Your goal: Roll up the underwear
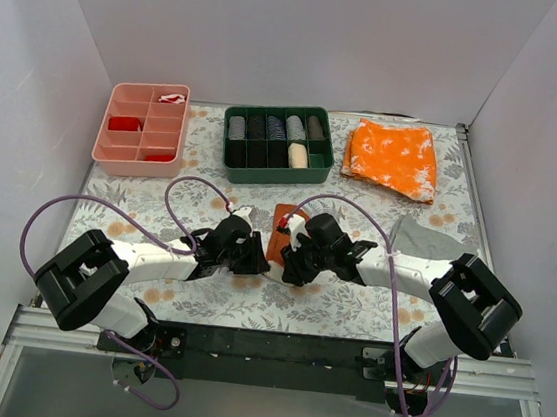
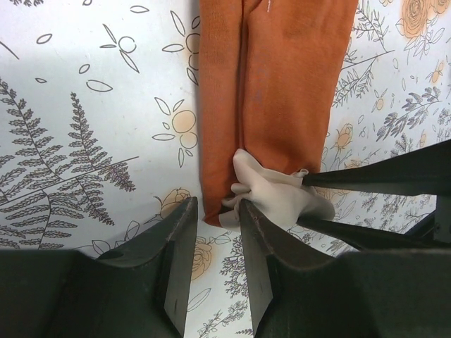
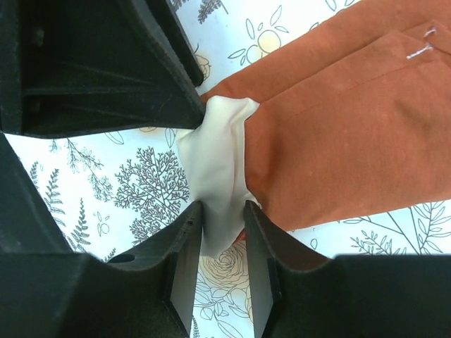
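Observation:
The underwear (image 1: 282, 231) lies folded in a long strip on the floral table, rust-orange face up. Its near end is turned back and shows the cream face (image 2: 278, 197). My right gripper (image 1: 294, 259) is closing on that cream flap (image 3: 222, 176); the cloth fills the gap at the gripper's mouth (image 3: 222, 211). My left gripper (image 1: 253, 254) is part shut at the strip's near left corner. The orange corner (image 2: 211, 204) sits just at its mouth (image 2: 215, 210), and its right finger (image 2: 257, 246) touches the bunched cream fold. The two grippers almost touch.
A pink divided tray (image 1: 145, 128) stands at the back left and a green divided box (image 1: 278, 146) of rolled cloths at the back middle. A bright orange speckled cloth (image 1: 395, 157) lies back right. A grey cloth (image 1: 428, 241) lies by my right arm.

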